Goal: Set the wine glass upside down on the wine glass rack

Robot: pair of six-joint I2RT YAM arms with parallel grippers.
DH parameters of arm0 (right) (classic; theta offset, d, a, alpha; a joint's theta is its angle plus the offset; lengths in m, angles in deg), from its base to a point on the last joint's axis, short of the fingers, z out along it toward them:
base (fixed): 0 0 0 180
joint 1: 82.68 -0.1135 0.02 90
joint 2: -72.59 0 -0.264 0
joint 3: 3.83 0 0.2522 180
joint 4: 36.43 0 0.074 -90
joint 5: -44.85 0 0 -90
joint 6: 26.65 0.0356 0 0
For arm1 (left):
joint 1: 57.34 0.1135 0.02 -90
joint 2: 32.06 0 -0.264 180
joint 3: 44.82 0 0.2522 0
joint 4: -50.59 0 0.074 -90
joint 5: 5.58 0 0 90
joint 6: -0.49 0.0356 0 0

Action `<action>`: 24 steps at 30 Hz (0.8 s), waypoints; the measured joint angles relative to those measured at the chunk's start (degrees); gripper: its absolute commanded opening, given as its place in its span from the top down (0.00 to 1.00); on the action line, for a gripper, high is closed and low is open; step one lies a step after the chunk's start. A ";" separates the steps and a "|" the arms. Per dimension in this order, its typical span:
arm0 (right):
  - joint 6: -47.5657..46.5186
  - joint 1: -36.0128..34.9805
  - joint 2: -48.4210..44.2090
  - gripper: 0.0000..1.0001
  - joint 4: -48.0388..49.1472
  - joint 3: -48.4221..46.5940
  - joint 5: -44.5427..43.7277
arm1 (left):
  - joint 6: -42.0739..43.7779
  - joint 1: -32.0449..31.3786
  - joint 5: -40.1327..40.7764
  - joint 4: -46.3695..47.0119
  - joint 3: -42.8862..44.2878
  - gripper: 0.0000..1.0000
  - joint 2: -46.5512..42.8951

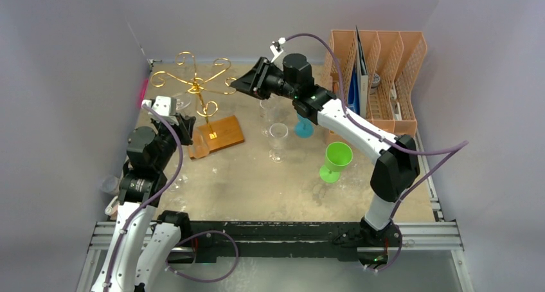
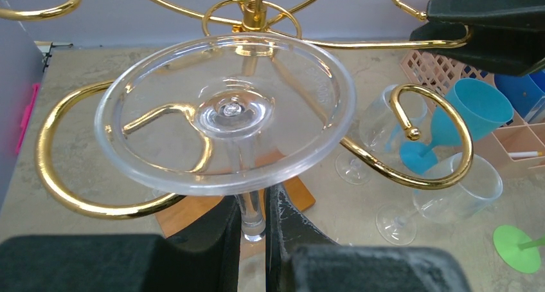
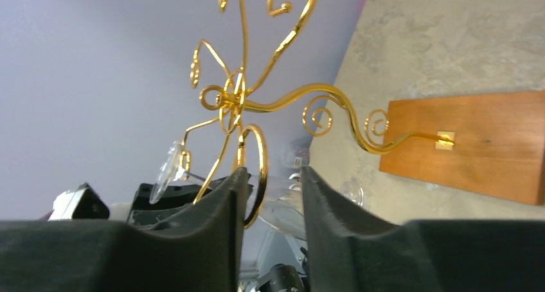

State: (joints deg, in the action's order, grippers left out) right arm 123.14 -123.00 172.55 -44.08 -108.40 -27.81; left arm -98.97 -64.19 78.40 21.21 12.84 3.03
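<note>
Grey walls are seen around a sandy-brown table (image 1: 257, 182). At the back left of it, the gold wine glass rack (image 1: 196, 85) is stood on its brown wooden base (image 1: 222, 134). The wine glass (image 2: 225, 112) is held upside down by the left pincer (image 2: 255, 208), which is closed tight on the thin stem. The round foot of the glass is turned up, right by the rack's curly arms on the near left side. It cannot be told whether the arms are touched by it. The right pincer (image 3: 273, 176) is held about half open at the right side of the rack, with one gold curl between its fingers (image 3: 218, 208). Nothing is gripped by it. Clear glasses (image 1: 277, 134), a blue glass (image 1: 303, 128) and a green glass (image 1: 335, 160) are seen on the table. An orange file holder (image 1: 379, 67) is stood at the back right.
</note>
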 measured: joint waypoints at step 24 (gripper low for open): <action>-4.07 1.36 1.62 1.00 -5.11 -6.05 -2.82 | -0.04 0.00 1.86 -1.64 1.33 1.00 1.66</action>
State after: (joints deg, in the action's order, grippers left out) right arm 119.08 -121.64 174.17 -49.19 -114.45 -30.63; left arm -99.01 -64.19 80.26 19.57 14.17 4.69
